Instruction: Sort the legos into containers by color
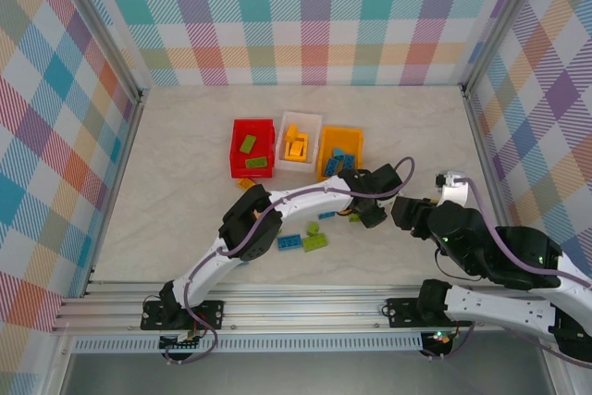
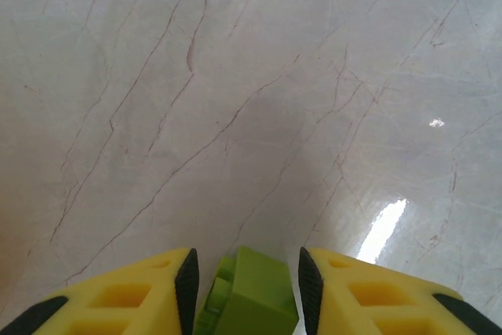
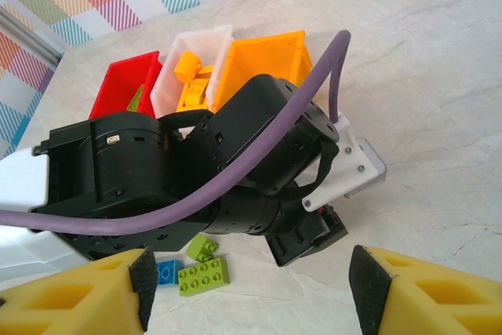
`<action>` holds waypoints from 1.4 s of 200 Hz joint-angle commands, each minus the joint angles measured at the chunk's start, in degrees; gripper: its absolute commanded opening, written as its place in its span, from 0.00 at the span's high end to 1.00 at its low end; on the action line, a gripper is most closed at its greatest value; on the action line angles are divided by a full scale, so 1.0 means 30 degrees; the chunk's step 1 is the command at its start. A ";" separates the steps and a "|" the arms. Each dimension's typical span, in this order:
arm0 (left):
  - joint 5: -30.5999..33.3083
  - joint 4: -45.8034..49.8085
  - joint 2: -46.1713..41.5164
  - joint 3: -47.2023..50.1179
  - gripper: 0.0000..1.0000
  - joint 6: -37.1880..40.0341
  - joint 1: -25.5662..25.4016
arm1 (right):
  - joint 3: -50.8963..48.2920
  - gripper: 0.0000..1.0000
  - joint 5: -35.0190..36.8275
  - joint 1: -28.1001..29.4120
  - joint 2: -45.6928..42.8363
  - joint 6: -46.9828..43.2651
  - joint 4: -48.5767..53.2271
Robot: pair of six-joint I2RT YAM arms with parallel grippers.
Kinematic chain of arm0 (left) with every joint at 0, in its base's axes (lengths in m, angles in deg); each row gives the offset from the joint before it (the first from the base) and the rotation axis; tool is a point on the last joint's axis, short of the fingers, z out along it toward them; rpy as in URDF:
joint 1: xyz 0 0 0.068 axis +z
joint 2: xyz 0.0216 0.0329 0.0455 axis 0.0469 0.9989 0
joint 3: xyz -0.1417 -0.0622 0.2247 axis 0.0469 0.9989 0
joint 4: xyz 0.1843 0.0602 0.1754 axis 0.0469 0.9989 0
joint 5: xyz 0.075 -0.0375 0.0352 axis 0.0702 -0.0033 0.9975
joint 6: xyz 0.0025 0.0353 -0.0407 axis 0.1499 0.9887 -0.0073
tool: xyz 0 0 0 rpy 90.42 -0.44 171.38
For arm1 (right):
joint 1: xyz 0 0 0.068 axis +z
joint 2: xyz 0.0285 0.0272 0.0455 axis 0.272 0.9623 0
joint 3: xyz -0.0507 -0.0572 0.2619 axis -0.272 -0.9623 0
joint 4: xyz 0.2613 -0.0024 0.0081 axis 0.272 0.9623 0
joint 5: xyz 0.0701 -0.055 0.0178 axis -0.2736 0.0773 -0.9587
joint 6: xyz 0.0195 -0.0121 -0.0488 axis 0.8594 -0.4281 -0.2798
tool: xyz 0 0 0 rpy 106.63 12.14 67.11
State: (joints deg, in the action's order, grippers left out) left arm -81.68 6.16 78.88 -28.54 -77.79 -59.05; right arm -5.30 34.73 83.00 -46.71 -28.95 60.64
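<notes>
In the left wrist view, the small lime green plastic brick (image 2: 249,296) is being cut off by the lower edge, as are the yellow fingers (image 2: 161,288) flanking it. Whether the jaws are pressing on it is not being shown. From above, the near end of the orange-yellow open plastic bin (image 1: 323,156) is being covered by the left arm's black wrist (image 1: 365,187). In the right wrist view, the red bin (image 3: 118,84) and white bin (image 3: 169,84) are being partly hidden behind that wrist.

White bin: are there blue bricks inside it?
No, the white bin holds orange-yellow bricks, none of them blue.
</notes>
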 commanded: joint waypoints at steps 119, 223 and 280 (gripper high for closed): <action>0.1027 0.0090 -0.0678 0.2295 0.63 -0.0928 -0.0745 | -0.0133 0.31 0.0253 0.0067 0.0345 -0.0246 -0.0673; 0.0691 -0.0055 -0.1864 0.3474 0.62 -0.2875 -0.0845 | 0.0068 0.31 0.0295 0.0064 0.0236 -0.0396 -0.0621; 0.0410 -0.0591 -0.3899 0.5193 0.57 -0.5328 -0.1072 | 0.0068 0.31 0.0325 0.0064 0.0024 -0.0499 -0.0536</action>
State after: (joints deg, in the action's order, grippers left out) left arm -79.85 3.06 71.84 -14.82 -89.31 -61.32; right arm -5.39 34.73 83.00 -45.86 -29.02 59.37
